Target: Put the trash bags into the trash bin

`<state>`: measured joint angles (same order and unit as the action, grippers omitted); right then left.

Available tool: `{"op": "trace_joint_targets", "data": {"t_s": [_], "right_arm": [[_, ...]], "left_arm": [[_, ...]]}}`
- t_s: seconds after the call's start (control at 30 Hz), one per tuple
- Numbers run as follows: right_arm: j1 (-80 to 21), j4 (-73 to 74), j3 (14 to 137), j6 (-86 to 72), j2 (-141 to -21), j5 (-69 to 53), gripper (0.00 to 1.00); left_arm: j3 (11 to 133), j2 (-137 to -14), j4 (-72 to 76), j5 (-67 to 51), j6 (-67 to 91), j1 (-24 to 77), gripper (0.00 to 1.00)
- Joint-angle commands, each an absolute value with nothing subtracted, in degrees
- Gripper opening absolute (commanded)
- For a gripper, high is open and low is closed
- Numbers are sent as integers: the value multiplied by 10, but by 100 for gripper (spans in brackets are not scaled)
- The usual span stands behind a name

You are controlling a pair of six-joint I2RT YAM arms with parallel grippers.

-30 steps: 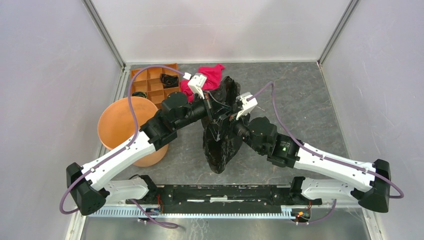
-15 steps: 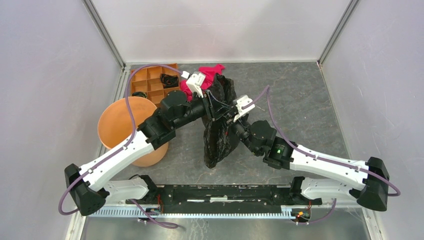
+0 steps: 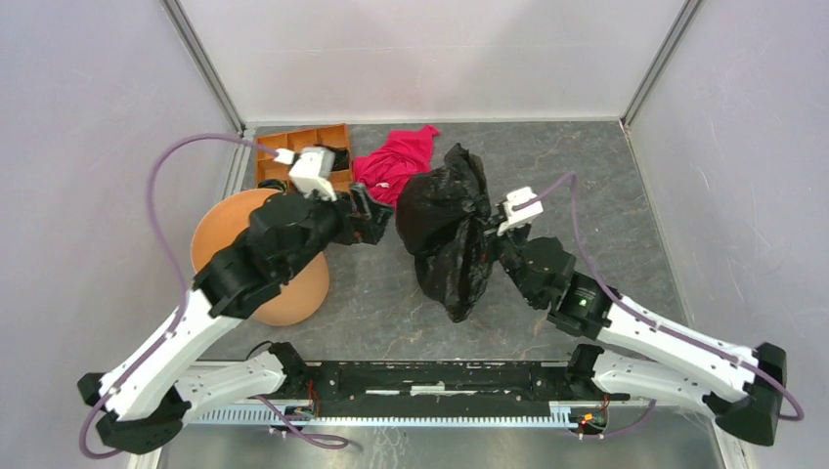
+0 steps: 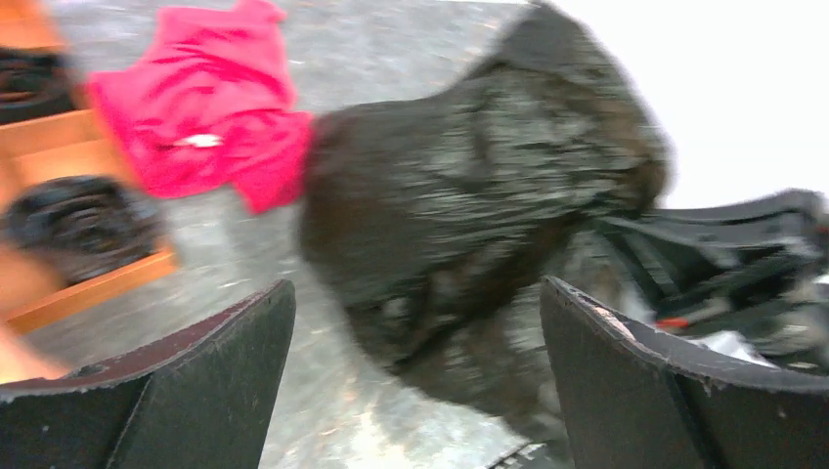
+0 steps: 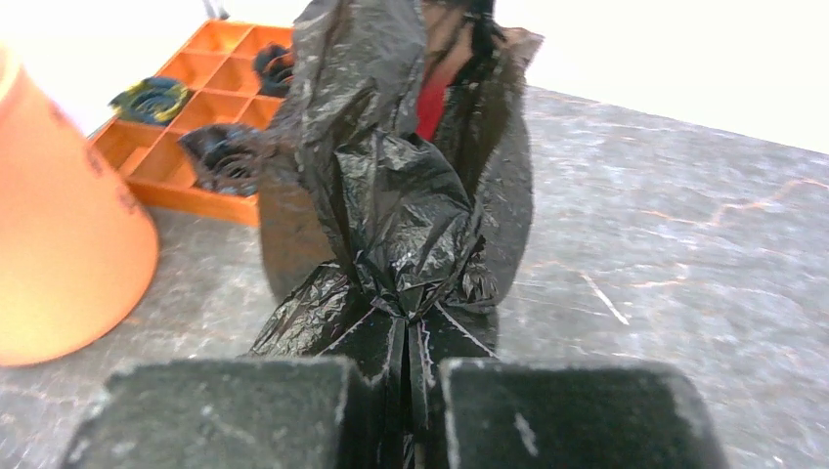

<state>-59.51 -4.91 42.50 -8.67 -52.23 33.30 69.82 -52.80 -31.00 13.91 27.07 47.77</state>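
Note:
A large crinkled black trash bag [image 3: 448, 230] hangs bunched above the grey table, right of centre. My right gripper [image 5: 406, 391] is shut on a gathered fold of the trash bag [image 5: 401, 225]; in the top view this gripper [image 3: 494, 252] presses into the bag's right side. The left gripper [image 3: 383, 215] hangs open just left of the bag, apart from it. Its fingers [image 4: 196, 391] frame the blurred bag [image 4: 469, 195] with nothing between them. The round orange-brown trash bin [image 3: 220, 234] stands at the left, partly under my left arm, and shows again as the bin [image 5: 59, 225].
A red-pink cloth [image 3: 396, 161] lies behind the bag. The flat orange tray [image 3: 293, 156] at the back left holds small dark bundles [image 5: 230, 151] in its compartments. White walls close in the table on three sides.
The left gripper opened, let go of the bag and drew back left towards the bin. The right gripper shut on the bag and carried it a little to the right.

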Motion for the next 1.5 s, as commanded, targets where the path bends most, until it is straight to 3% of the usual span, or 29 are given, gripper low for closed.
{"op": "trace_joint_targets", "data": {"t_s": [0.0,0.13,0.43,0.5,0.67,0.97,1.17,1.47], "right_arm": [[-552,6,427,-78,-456,357,1],[-543,44,445,-61,-410,364,0],[-543,92,462,-89,-358,353,0],[-543,100,466,-95,-351,348,0],[-543,115,493,-99,-340,339,1],[-543,134,544,-82,-332,336,1],[-543,138,572,-76,-328,340,1],[-543,131,637,-60,-346,331,1]], "left_arm": [[719,-501,-467,380,255,480,100],[729,-559,-584,516,323,468,100],[687,-610,-565,469,320,412,98],[673,-606,-552,438,318,409,89],[661,-577,-518,349,296,408,53],[688,-599,-518,152,218,415,18],[729,-598,-471,32,213,468,9],[736,-679,-311,5,246,621,3]]}}
